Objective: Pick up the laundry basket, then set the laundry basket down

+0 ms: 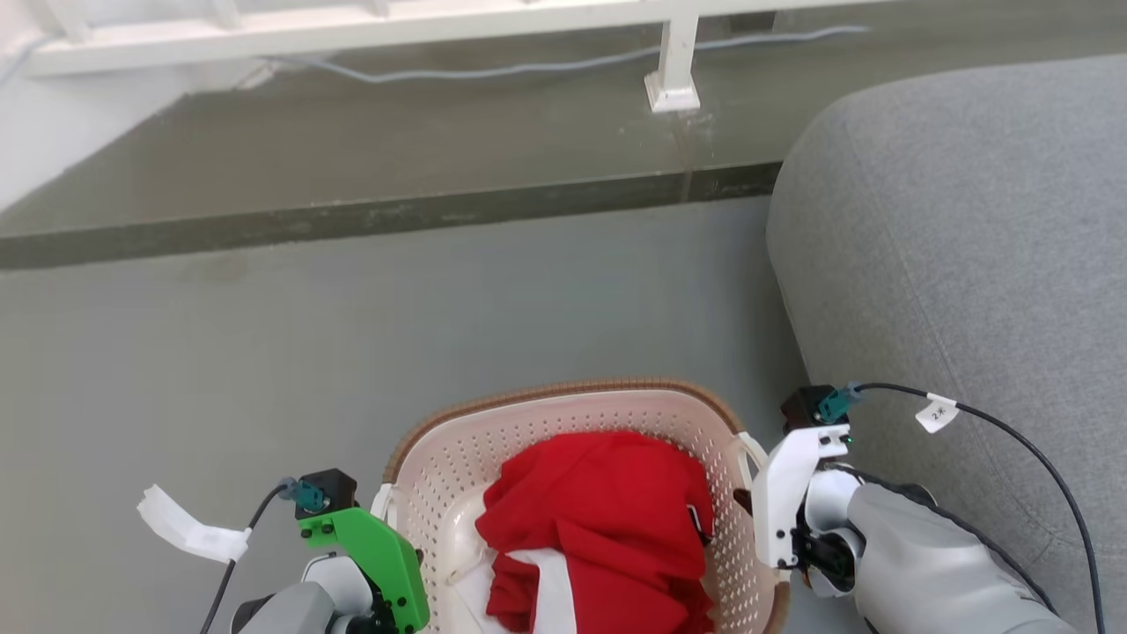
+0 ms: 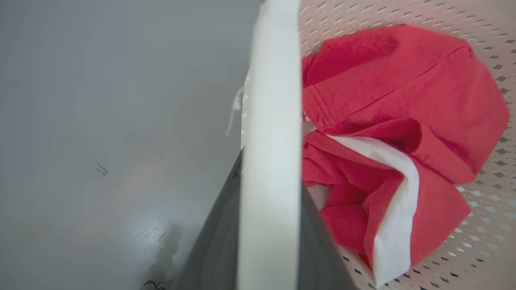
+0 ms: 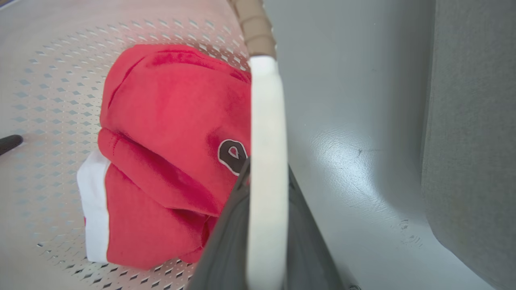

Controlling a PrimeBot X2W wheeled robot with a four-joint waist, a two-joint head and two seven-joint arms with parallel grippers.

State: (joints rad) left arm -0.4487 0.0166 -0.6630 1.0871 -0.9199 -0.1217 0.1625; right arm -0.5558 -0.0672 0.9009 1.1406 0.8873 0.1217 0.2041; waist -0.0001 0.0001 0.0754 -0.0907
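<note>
The laundry basket (image 1: 563, 393), cream perforated plastic with a brown woven-look rim, sits at the bottom middle of the head view and holds a red and white garment (image 1: 607, 519). My left gripper (image 1: 387, 533), under its green bracket, is at the basket's left side. In the left wrist view its dark fingers (image 2: 217, 229) are shut on the white left handle (image 2: 270, 133). My right gripper (image 1: 759, 506), under its white bracket, is at the basket's right side. Its fingers (image 3: 225, 237) are shut on the white right handle (image 3: 266, 153). I cannot tell whether the basket touches the floor.
A grey sofa (image 1: 968, 264) bulges in close beside my right arm. Grey floor (image 1: 264, 370) stretches ahead to a dark step edge (image 1: 352, 220). Beyond it stand a white railing post (image 1: 673, 79) and a loose cable (image 1: 528, 69).
</note>
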